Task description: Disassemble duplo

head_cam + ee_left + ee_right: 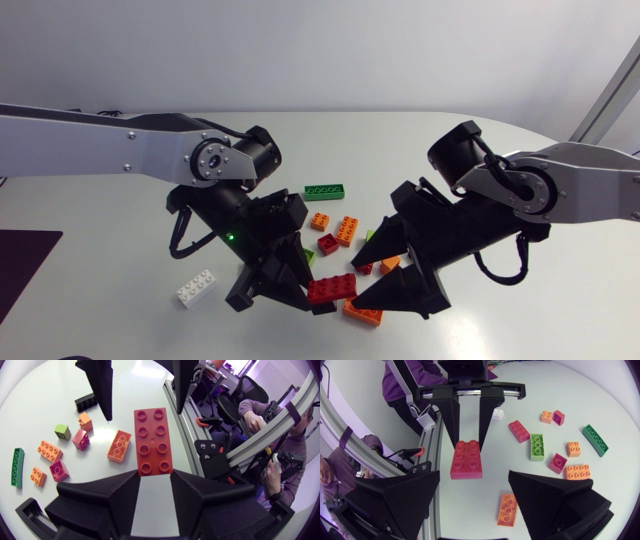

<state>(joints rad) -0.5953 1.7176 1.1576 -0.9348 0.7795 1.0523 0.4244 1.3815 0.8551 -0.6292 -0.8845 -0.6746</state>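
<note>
Table point(100, 262), red brick point(152, 442) lengthwise in left pincer point(154, 479)

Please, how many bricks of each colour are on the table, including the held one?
Red brick, in the left end effector: 1
Pink or magenta: 4
Orange: 5
Lime: 2
Green: 1
White: 1
Black: 1
Total: 15

Left arm point(100, 135) and right arm point(590, 180) reach in from opposite sides, meeting near the middle. Left gripper point(300, 290) pinches a brick point(332, 287). Right gripper point(362, 283) gapes wide, facing it.
</note>
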